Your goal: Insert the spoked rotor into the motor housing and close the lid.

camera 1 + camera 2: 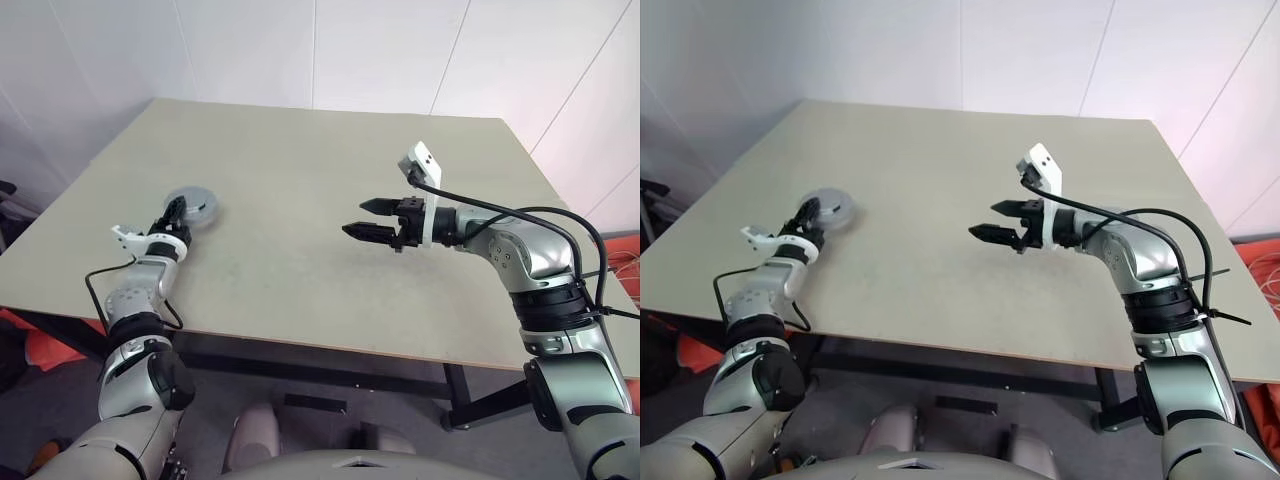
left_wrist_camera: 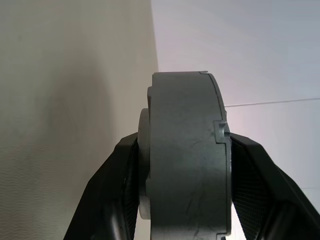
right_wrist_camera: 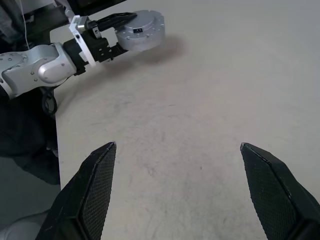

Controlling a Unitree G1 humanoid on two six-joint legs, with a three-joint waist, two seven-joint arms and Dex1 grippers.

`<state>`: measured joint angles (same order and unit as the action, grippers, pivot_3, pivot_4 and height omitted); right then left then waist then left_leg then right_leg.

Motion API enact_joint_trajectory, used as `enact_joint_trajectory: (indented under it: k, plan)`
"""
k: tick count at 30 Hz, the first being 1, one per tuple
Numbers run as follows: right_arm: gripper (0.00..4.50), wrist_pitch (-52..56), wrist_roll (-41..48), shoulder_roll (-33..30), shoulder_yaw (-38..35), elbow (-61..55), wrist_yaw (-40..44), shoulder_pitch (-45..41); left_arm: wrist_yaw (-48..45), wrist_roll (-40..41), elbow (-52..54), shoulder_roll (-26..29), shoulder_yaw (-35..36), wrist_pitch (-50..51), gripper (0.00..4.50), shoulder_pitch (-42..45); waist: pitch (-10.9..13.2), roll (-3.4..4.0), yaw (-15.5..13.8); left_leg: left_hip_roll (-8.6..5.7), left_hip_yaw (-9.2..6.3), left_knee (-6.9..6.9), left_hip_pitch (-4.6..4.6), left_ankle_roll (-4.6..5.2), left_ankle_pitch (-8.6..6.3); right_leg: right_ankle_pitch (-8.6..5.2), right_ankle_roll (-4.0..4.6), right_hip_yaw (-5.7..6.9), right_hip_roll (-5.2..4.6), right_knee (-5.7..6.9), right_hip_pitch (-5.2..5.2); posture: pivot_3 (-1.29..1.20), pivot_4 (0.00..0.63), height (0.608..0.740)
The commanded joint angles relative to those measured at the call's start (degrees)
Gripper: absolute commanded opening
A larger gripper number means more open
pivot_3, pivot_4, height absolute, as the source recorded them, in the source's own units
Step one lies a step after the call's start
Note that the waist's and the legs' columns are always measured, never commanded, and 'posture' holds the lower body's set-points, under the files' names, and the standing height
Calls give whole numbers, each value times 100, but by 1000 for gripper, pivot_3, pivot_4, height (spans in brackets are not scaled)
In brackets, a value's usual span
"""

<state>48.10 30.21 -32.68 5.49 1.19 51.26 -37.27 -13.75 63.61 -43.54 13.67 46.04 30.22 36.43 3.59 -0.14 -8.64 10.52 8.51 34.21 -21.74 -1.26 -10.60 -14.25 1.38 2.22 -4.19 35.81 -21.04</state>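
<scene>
In the left eye view, the left end effector (image 1: 176,213) is low over the left part of the beige worktop (image 1: 320,180), and its two black fingers are closed around a round silver-grey assembly, the motor housing (image 1: 195,207) with the lid on it, near the left edge of the worktop. The right end effector (image 1: 368,219) hangs above the middle of the worktop, well apart from the housing; its fingers stand wide and there is nothing between them. The right eye view gives the same arrangement, with the housing (image 1: 830,211) at the tip of the left arm. In the left wrist view, the housing (image 2: 187,155) is seen from its edge, a thick grey disc with a small step on its rim, and one dark finger (image 2: 112,192) presses on each flat side of it. In the right wrist view, the two fingers (image 3: 92,187) of the right end effector are far apart over bare worktop, and farther away the left end effector (image 3: 117,35) grips the grey housing (image 3: 142,30) just above the surface.
</scene>
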Motion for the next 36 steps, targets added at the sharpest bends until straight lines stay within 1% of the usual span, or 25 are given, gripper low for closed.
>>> enact_joint_trajectory:
  k: [1, 5, 7, 8, 12, 13, 16, 19, 25, 29, 33, 36]
  plan:
    - [4500, -14, 31, -11, -85, -241, 49, -80, -14, 180, 268, 110, 66, 187, 2118, 227, 0, 0, -3, 0, 0, 0, 0, 0, 0, 0, 0, 0, 0, 0, 0, 0, 0, 740]
    - [4500, -18, 25, 11, -81, -232, 47, -93, 156, 112, 234, 85, 149, 27, 2118, 264, 1, -1, 1, 0, 0, 0, 1, 0, 0, 0, 1, 0, 0, 0, 1, 0, 0, 740]
    - [4500, -22, 18, 20, -79, -223, 42, -100, 262, 134, 159, 82, 223, -12, 2843, 276, 1, -1, 1, 1, -1, 0, 1, 0, 0, 0, 1, 0, 0, 1, 1, 0, 0, 740]
    - [4500, -23, 17, 23, -79, -222, 40, -102, 327, 161, 134, 77, 263, -9, 3023, 274, 1, -1, 1, 2, -1, 0, 1, 0, 0, 0, 0, 0, 0, 1, 1, 0, 0, 740]
    - [4500, -17, 17, 21, -86, -226, 40, -101, 492, 171, 142, 53, 328, 57, 4339, 256, 1, -1, -1, 0, -1, 0, 2, 0, 0, 0, 0, 0, 0, 0, 3, 0, 0, 740]
    - [4500, -15, 16, 21, -87, -227, 41, -101, 519, 162, 153, 50, 328, 78, 4481, 251, 1, -2, -1, 0, -1, 1, 2, 0, 0, 0, 0, 0, -1, 0, 3, 0, 0, 740]
    - [4500, -17, 11, 20, -85, -228, 40, -102, 720, 164, 288, -3, 350, 106, 4481, 219, 1, -2, -2, 0, -1, 1, 2, 0, 0, 0, 0, 0, -1, 1, 3, 0, 0, 740]
    - [4500, -17, 8, 11, -85, -240, 38, -90, 1103, 249, 720, -167, 386, 151, 4481, 85, 0, -2, 0, 1, -1, 1, 2, 0, 0, 0, 0, 0, -1, 1, 3, 0, 0, 740]
    - [4500, 16, 30, -17, -103, -283, 47, -48, 2466, 711, 2402, -724, 354, 450, 4481, -492, 1, -4, 13, 2, -1, 1, 2, 2, -1, 0, 1, 1, -1, 0, 3, 0, 0, 740]
    - [4500, -13, 13, 3, -75, -231, 77, -72, 3289, 1121, 3307, -958, 260, 597, 4481, -765, 1, -6, 22, 5, -1, 2, 3, 2, -1, 0, 1, 1, 0, 1, 4, 0, 0, 740]
    - [4500, -42, -10, 25, -48, -185, 98, -100, 4073, 1439, 4181, -1233, -147, 953, 4481, -1216, 1, -7, 22, 4, -1, 7, 8, 2, -1, -1, 3, 0, 0, 0, 12, 0, 0, 740]
    - [4500, -68, -29, 32, -41, -151, 113, -102, 4200, 1419, 4522, -1250, -574, 1178, 4481, -1470, 0, -7, -2, 3, 0, 8, 9, 1, -1, -5, 10, 1, 0, 0, 17, 0, 0, 740]
